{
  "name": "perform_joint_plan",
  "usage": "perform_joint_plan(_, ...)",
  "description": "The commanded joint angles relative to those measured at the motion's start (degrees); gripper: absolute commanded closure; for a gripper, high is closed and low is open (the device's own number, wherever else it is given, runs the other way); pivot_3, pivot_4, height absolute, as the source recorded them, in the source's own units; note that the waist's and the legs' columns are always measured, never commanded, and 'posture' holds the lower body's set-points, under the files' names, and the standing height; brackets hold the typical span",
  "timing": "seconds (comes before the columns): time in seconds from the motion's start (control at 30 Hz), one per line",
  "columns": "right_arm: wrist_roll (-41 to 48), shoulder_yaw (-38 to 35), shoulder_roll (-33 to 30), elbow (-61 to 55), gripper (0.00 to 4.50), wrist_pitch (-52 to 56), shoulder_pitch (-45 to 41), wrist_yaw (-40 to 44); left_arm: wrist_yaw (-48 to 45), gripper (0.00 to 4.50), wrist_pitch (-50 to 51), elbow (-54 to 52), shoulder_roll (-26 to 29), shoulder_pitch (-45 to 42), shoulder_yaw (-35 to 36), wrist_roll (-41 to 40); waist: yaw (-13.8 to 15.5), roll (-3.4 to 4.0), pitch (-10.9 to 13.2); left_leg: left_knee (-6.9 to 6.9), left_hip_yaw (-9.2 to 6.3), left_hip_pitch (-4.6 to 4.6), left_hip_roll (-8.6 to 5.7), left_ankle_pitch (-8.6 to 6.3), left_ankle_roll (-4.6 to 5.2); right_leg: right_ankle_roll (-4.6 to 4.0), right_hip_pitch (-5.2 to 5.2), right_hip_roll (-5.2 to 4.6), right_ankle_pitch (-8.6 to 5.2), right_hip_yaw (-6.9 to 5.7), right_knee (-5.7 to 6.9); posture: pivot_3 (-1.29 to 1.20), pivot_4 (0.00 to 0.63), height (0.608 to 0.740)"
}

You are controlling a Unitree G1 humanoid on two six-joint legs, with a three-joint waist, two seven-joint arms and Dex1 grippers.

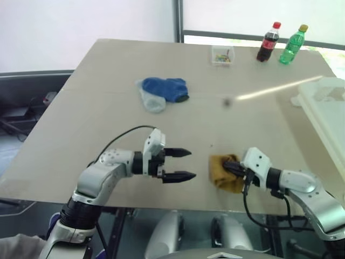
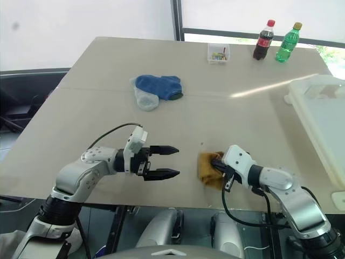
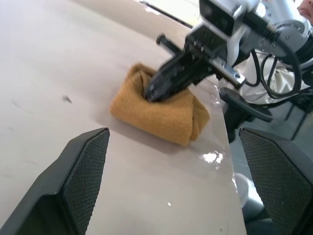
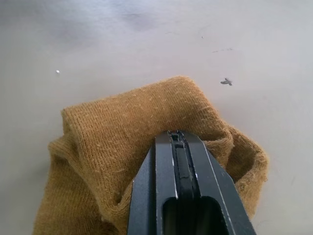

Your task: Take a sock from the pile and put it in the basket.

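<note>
Right gripper (image 1: 233,168) is clamped fully closed on a mustard-yellow sock (image 1: 223,172), fingers pinched together into a fold of the fabric; the right wrist view shows the two fingers (image 4: 178,166) pressed flat against each other with knit bunched around them. Sock is crumpled and sits on the table (image 1: 108,108) near the robot-side edge, directly at the right gripper's tip. Left gripper (image 1: 180,164) is wide open, holding nothing, fingers level and pointing toward the sock and the right gripper, a short gap off to the sock's left, not touching it. The pile (image 1: 163,91), blue socks plus one pale one, lies well beyond the left gripper, farther across the table, apart from both grippers. The basket (image 2: 321,116), white with a thick rim, is out past the right gripper toward the table's right edge, well apart from the held sock. Far beyond both grippers at the back edge: small clear box (image 1: 222,55), cola bottle (image 1: 268,43), green bottle (image 1: 292,45).
</note>
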Motion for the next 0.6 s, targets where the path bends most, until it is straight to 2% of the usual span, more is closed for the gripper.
perform_joint_plan(0.03,-4.3,3.3,-0.5,6.5,4.50,-1.6,0.9,0.0,-0.9,0.02,-4.5,-1.9,0.9,0.0,-1.0,2.5,-0.2,-0.05,-0.1,0.00,0.00,0.04,0.01,0.00,0.00,0.00,0.02,0.03,0.00,0.00,0.01,0.00,0.150,0.729)
perform_joint_plan(0.17,-1.6,0.6,1.4,7.2,4.50,-1.8,0.4,-1.0,-0.8,0.02,-5.4,-1.8,0.9,0.5,-1.0,2.7,-0.5,-0.14,-0.2,0.00,0.00,0.26,0.06,0.00,0.00,0.00,0.22,0.09,0.00,0.01,0.03,0.00,0.150,0.729)
perform_joint_plan(0.23,3.1,-3.0,1.8,4.6,4.50,0.5,0.6,0.0,-0.6,0.02,-5.5,-1.4,1.1,0.9,-0.5,2.4,-0.6,-0.12,-0.2,-0.01,0.02,0.62,0.06,-0.01,0.01,0.00,0.55,0.08,-0.01,0.03,0.02,0.00,0.150,0.729)
perform_joint_plan(0.37,6.6,-8.8,0.7,-1.4,3.41,2.4,1.7,-1.0,-0.3,0.00,-5.9,-0.8,1.1,1.2,0.7,1.9,-0.4,-0.06,-0.2,-0.02,-0.01,0.77,0.07,-0.02,0.02,0.00,0.73,0.01,-0.02,0.02,0.00,0.00,0.150,0.729)
perform_joint_plan(0.47,11.4,-13.4,0.6,-7.7,2.15,8.2,3.2,-2.8,-0.2,0.00,-6.2,-0.3,1.3,1.4,0.9,2.3,-0.4,0.01,-0.1,-0.03,-0.01,0.71,0.07,-0.03,0.02,0.00,0.68,-0.02,-0.02,0.02,-0.01,0.00,0.150,0.729)
perform_joint_plan(0.5,12.3,-14.3,0.2,-9.8,1.53,10.7,3.6,-3.6,-0.1,0.00,-6.4,0.1,1.3,1.6,0.9,2.8,-0.4,0.01,-0.1,-0.09,-0.01,0.70,0.07,-0.03,0.02,0.00,0.66,-0.02,-0.02,0.02,-0.02,0.00,0.150,0.729)
perform_joint_plan(0.53,13.2,-15.2,0.3,-11.6,1.20,13.0,3.5,-4.8,-0.1,0.00,-6.8,0.6,1.3,1.9,0.8,3.2,-0.5,0.04,-0.1,-0.13,-0.01,0.70,0.07,-0.03,0.02,0.00,0.67,-0.02,-0.01,0.02,-0.02,0.00,0.150,0.729)
perform_joint_plan(0.6,15.7,-16.6,0.7,-14.4,0.23,17.4,3.1,-6.8,-0.2,0.00,-7.1,0.8,1.5,2.2,0.6,3.7,-0.6,0.07,-0.1,-0.20,0.00,0.70,0.08,-0.02,0.02,0.00,0.63,-0.01,-0.01,0.02,-0.02,0.00,0.150,0.729)
